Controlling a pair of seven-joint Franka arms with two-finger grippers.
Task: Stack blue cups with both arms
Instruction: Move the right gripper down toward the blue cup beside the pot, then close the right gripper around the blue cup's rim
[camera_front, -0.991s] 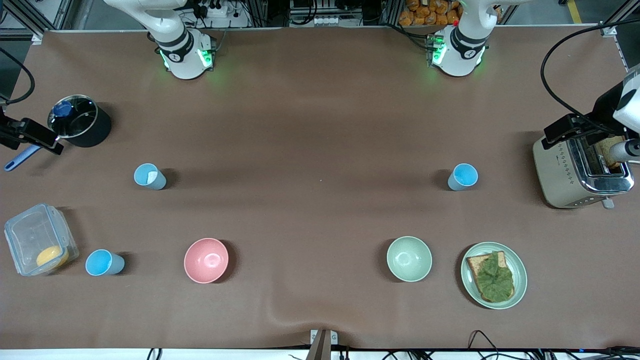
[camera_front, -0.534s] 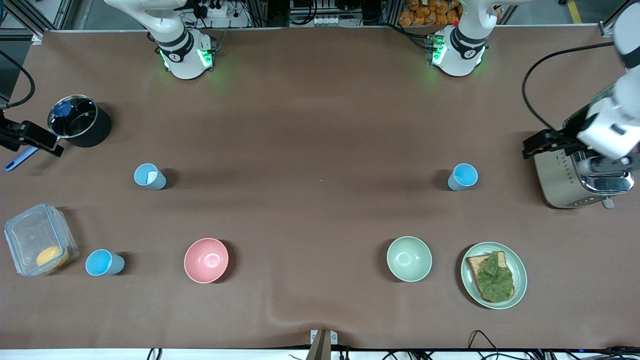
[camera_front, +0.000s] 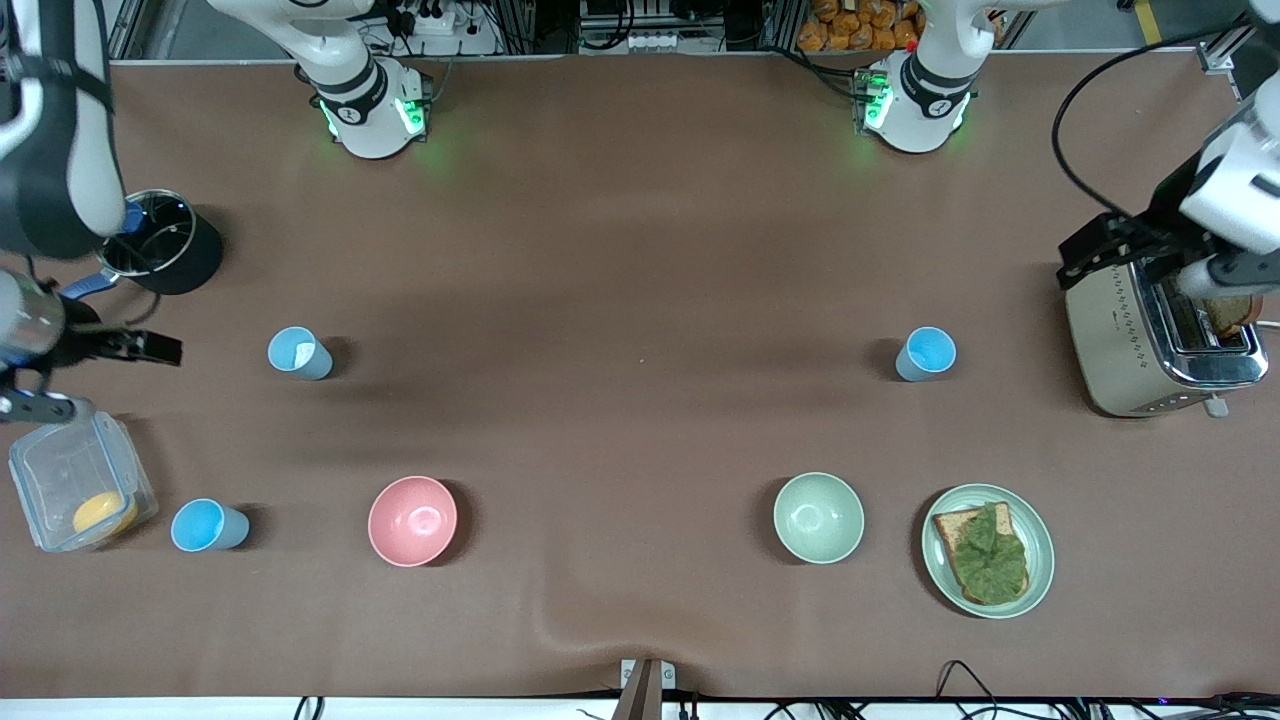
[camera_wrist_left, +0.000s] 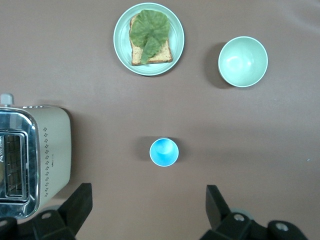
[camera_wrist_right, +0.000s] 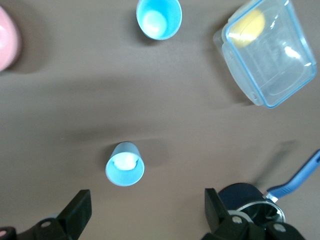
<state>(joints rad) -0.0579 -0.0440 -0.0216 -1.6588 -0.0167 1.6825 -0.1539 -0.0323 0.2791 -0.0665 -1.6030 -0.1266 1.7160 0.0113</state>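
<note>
Three blue cups stand upright and apart on the brown table. One, pale inside with a white fleck (camera_front: 298, 352) (camera_wrist_right: 125, 164), is toward the right arm's end. A bright sky-blue one (camera_front: 925, 353) (camera_wrist_left: 164, 152) is toward the left arm's end. A third (camera_front: 207, 525) (camera_wrist_right: 159, 17) stands beside the plastic box. My right gripper (camera_front: 92, 376) (camera_wrist_right: 147, 207) is open and empty, up in the air over the table between the pot and the box. My left gripper (camera_front: 1150, 262) (camera_wrist_left: 147, 207) is open and empty, high over the toaster's edge.
A pink bowl (camera_front: 412, 520) and a pale green bowl (camera_front: 818, 517) sit nearer the front camera. A plate with toast and lettuce (camera_front: 987, 550) is beside the green bowl. A toaster (camera_front: 1140, 345), a black pot (camera_front: 175, 250) and a clear box (camera_front: 80, 480) stand at the table's ends.
The right arm swung in over its end of the table, and its gripper moved from beside the pot toward the clear box. The left gripper shifted over the toaster. The cups have not moved.
</note>
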